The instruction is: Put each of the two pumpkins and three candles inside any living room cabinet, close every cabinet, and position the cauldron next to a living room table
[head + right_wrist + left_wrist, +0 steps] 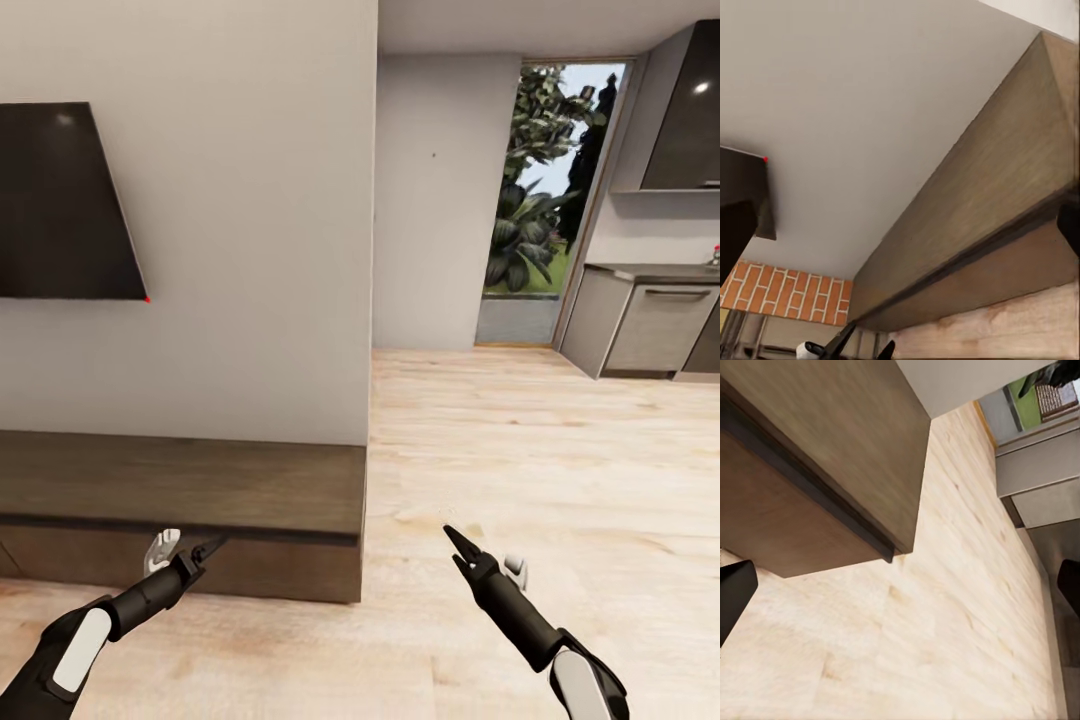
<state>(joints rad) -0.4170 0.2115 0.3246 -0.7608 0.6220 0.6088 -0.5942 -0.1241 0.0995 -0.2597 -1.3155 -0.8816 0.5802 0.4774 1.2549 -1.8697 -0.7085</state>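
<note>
Low over the floorboards [520, 450], both arms reached forward with nothing in them. The left gripper [208, 548] had its dark fingers spread apart, just in front of the cabinet [200, 490] near its right-hand end; the right gripper [455, 543] was likewise spread open, out over bare floor beyond the cabinet's end corner. In each wrist view the dark finger pads showed at opposite edges of the picture, so I trust the head view for their state, though not firmly.

The cabinet ran along the foot of the wall [250, 250], beneath the television [60, 200], its drawer fronts flush and shut. They looked stiff, smooth and handle-less, with a dark groove under the top slab. I would judge that groove, or the front's end edge near the corner, the likeliest purchase, and a steady straight pull wiser than a tug, since fingertips could slip off the wood.

Farther off stood grey kitchen units [650, 325] and a garden doorway [545, 190].
</note>
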